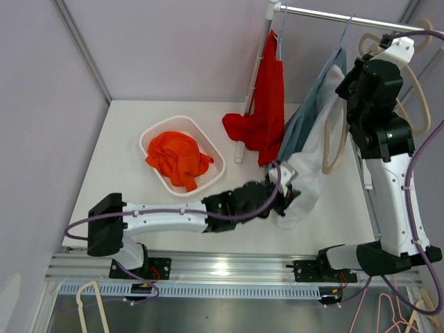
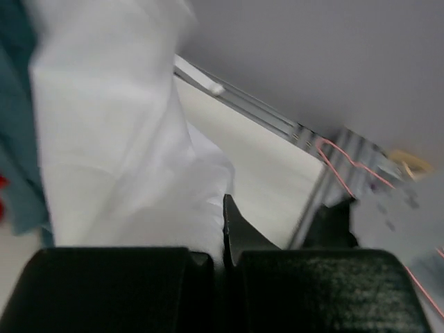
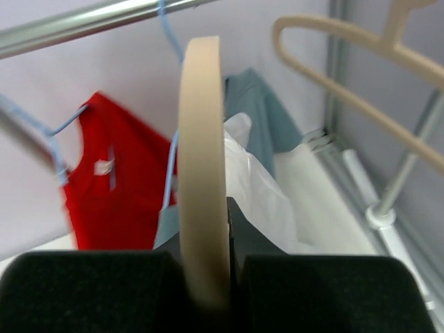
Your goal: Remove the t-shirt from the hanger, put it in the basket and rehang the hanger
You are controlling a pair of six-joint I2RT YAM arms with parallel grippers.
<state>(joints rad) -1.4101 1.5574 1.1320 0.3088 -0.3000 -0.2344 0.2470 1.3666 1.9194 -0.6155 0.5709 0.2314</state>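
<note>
A white t-shirt (image 1: 316, 156) hangs from a beige hanger (image 1: 338, 142) at the right, its hem held up above the table. My left gripper (image 1: 284, 196) is shut on the shirt's lower hem; in the left wrist view the white cloth (image 2: 132, 159) is pinched between the jaws. My right gripper (image 1: 357, 80) is raised near the rail and shut on the beige hanger, which runs between its jaws in the right wrist view (image 3: 202, 173). The white shirt (image 3: 257, 187) hangs below it there.
A steel rail (image 1: 347, 19) crosses the top right. A red shirt (image 1: 267, 104) and a teal shirt (image 1: 305, 114) hang on blue hangers. More beige hangers (image 1: 416, 97) hang at far right. A white basket (image 1: 211, 149) holds an orange garment (image 1: 177, 158).
</note>
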